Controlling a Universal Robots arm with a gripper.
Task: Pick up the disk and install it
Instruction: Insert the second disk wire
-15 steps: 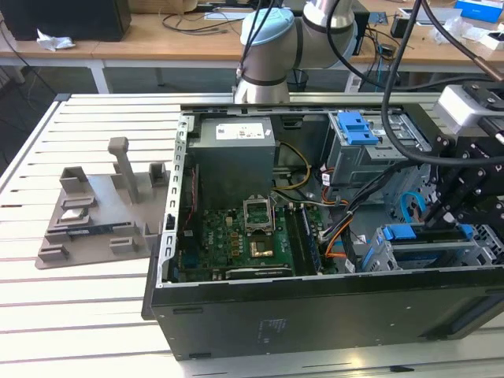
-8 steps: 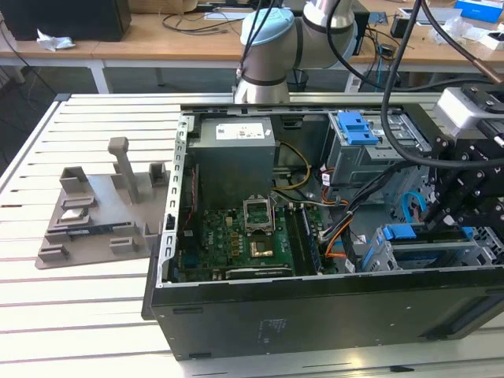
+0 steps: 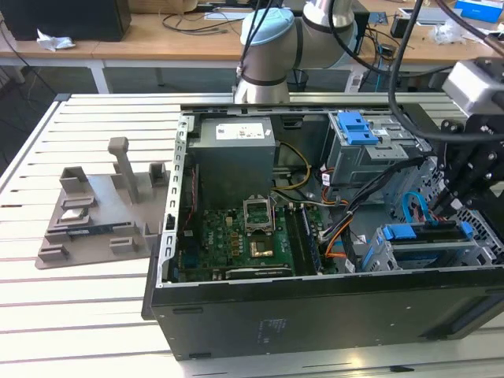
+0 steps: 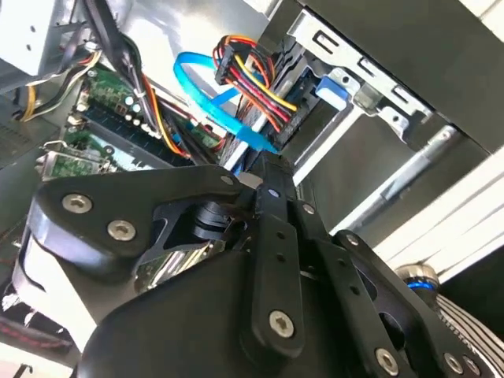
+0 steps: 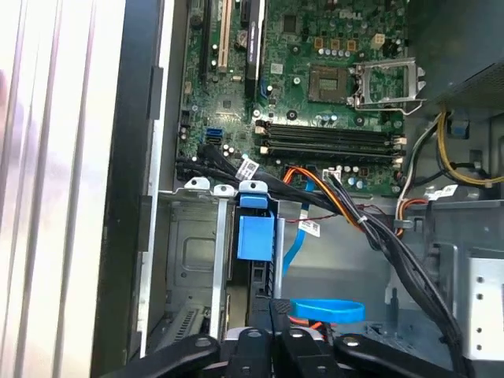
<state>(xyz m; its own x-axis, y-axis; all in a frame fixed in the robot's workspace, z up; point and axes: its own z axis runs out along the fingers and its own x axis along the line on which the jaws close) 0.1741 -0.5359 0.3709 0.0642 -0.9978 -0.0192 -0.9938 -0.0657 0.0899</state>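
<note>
**Disk seating at the drive bay: claw on station**

Left of the claw in the exterior view lies the motherboard. Just beneath the claw, the disk sits in the drive cage, blue rails showing. The claw is closed. Judgement: press squarely along the rails, keeping the blue cable clear of the slot.

My arm reaching from the far side, elbow joint high, wrist bent down at the exterior view's right, my gripper black, lowered and pointing down, its linkages close together in the second wrist view
</note>
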